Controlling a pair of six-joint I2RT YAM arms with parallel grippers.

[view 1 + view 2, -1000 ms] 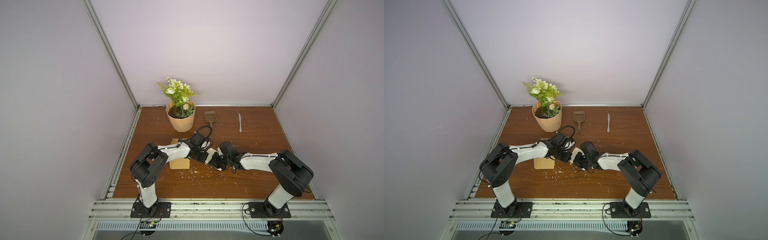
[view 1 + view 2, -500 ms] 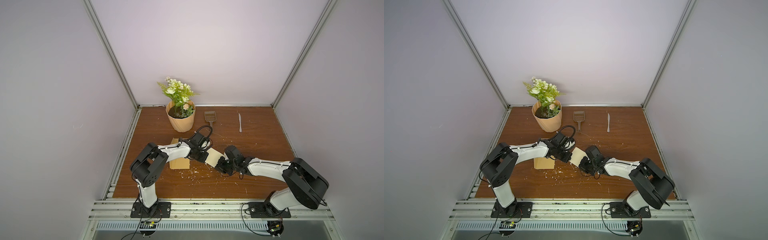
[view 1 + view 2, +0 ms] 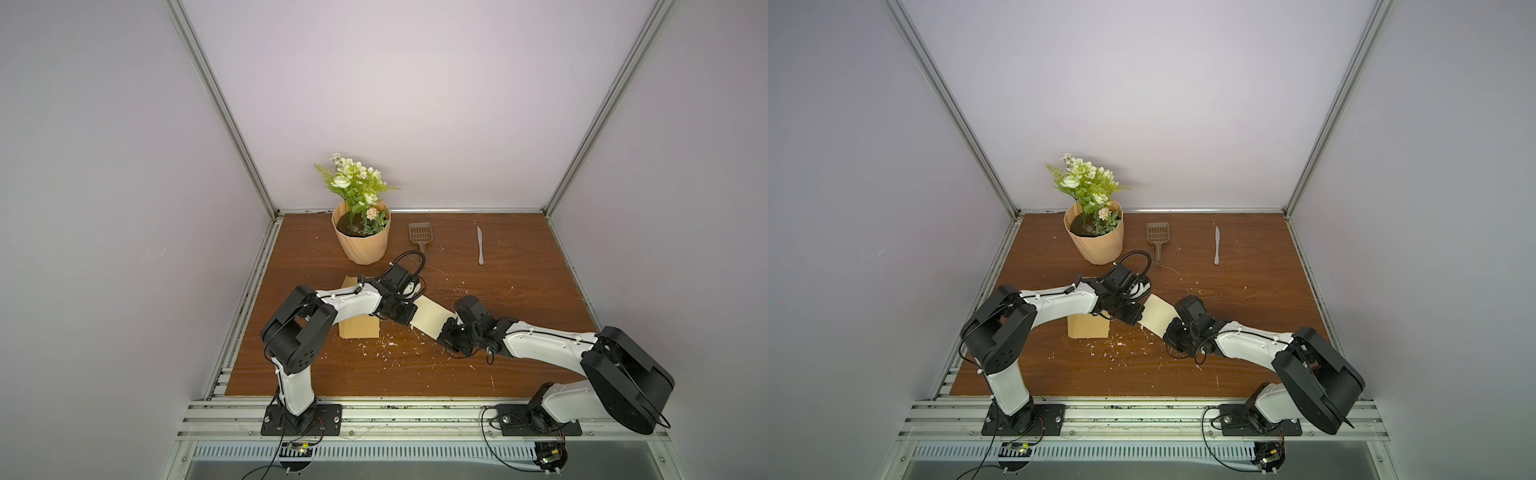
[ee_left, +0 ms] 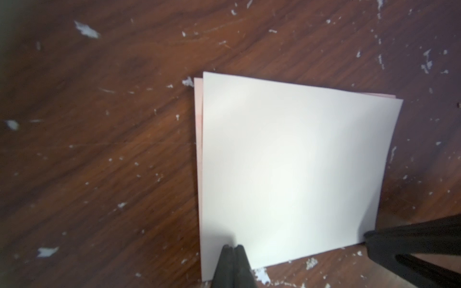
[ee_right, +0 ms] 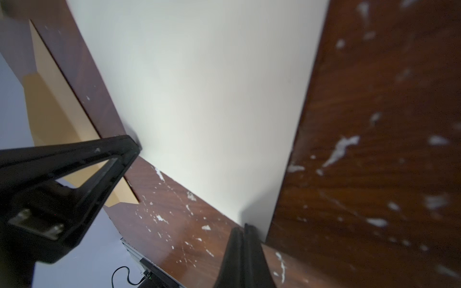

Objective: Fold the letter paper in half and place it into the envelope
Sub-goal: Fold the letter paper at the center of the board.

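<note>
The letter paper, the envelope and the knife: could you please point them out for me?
letter paper [image 3: 430,319], in a top view, middle of its visible face.
envelope [image 3: 360,329], in a top view, its uncovered near part.
knife [image 3: 480,245], in a top view, middle of its length.

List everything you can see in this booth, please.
letter paper: one, pale cream, folded, mid-table
envelope: one, mustard-yellow, partly under the left arm
flower pot: one, peach, green and white flowers, back of table
scoop: one, brown, slotted, beside the pot
knife: one, pale grey, back of table
scraps: many, white, scattered
table: one, dark wood
left arm, right arm: white and black
left claw: black, shut, tip on the paper
right claw: black, shut, tip on the paper
</note>
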